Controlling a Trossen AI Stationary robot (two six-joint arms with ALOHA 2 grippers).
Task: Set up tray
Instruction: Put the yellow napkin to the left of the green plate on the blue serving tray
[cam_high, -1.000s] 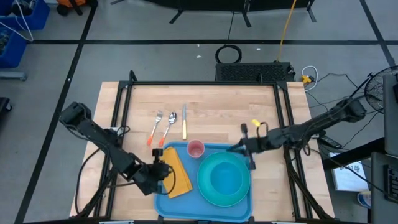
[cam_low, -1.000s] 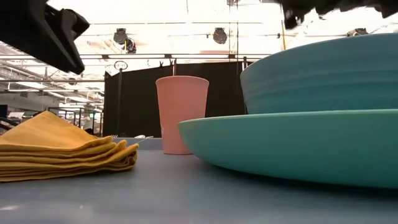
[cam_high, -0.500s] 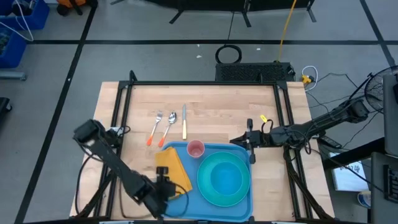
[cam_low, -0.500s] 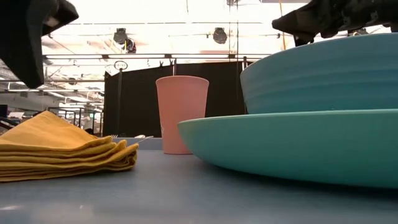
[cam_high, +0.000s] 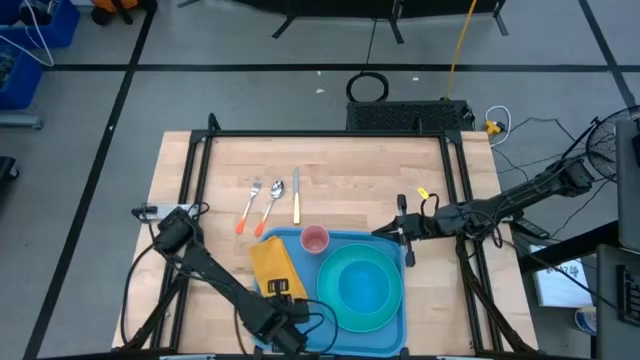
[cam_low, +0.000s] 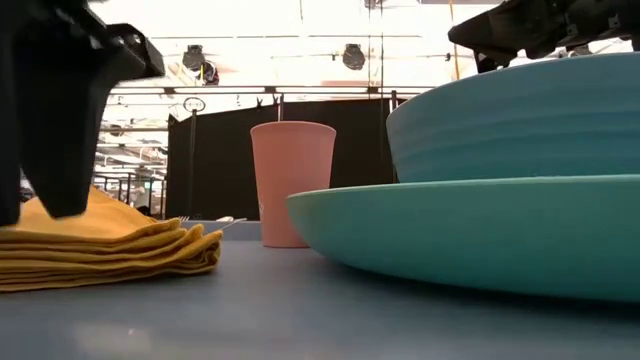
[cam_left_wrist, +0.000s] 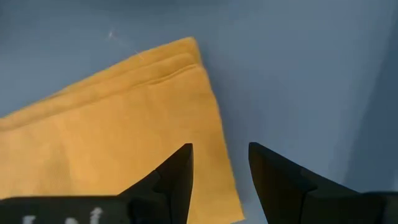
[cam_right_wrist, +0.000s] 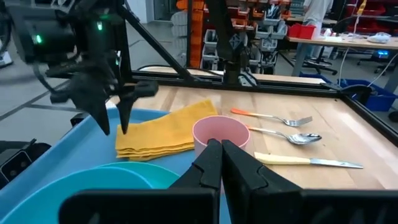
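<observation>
Tray (cam_high: 388, 318) lies at lower centre of the desk (cam_high: 350, 165) in the high view, carrying napkin (cam_high: 270, 262), pink cup (cam_high: 315, 239) and teal plate (cam_high: 360, 285) with bowl. Left claw (cam_high: 283, 322), fingers apart, hangs over the tray's lower left above the napkin. Right claw (cam_high: 403, 232), fingers together, sits above the tray's upper right corner.

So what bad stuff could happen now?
The left gripper hangs open right over the napkin on the tray. If it closes badly, it might crumple or drag the napkin. The cup stands close beside the napkin and plate, so a sideways swing could tip it. The fork, spoon and knife are not yet on the tray.
</observation>
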